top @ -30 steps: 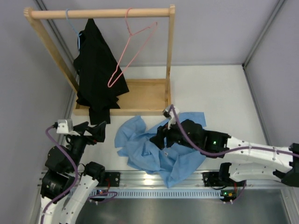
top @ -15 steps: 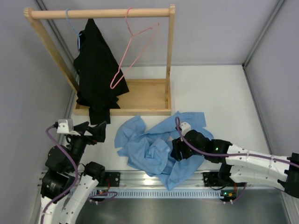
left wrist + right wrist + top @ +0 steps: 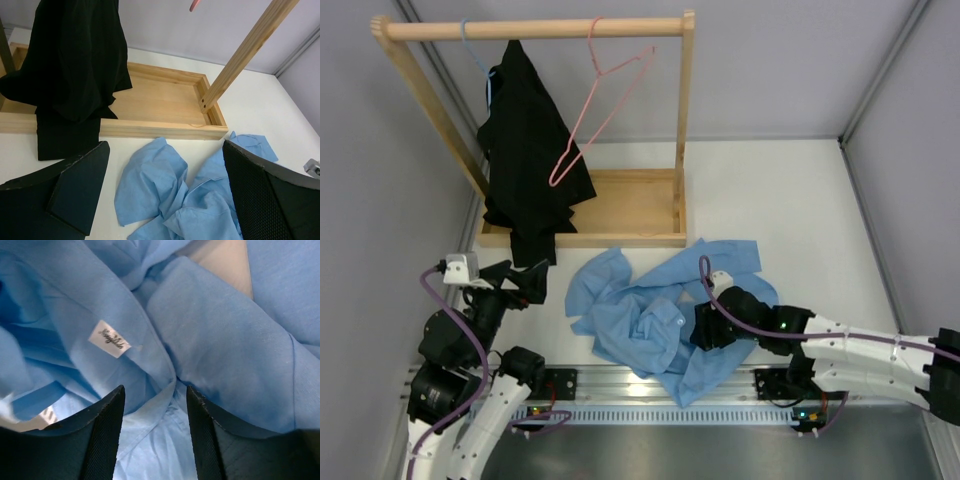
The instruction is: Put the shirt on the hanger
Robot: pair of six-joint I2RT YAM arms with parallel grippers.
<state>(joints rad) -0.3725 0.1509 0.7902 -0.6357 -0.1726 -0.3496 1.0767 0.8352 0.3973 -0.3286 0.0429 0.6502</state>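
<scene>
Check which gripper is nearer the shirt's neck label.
Right. The right gripper is open over the crumpled shirt, with the label just ahead of its fingers. The left gripper is off the shirt, beyond its left edge.

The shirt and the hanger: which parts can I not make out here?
Shirt: sleeves and buttons lost in crumpled folds, top view; right arm covers the middle.
Hanger: left wrist view, all but its tip cut by top edge.
Neck label: right wrist view, script too small to read.
</scene>
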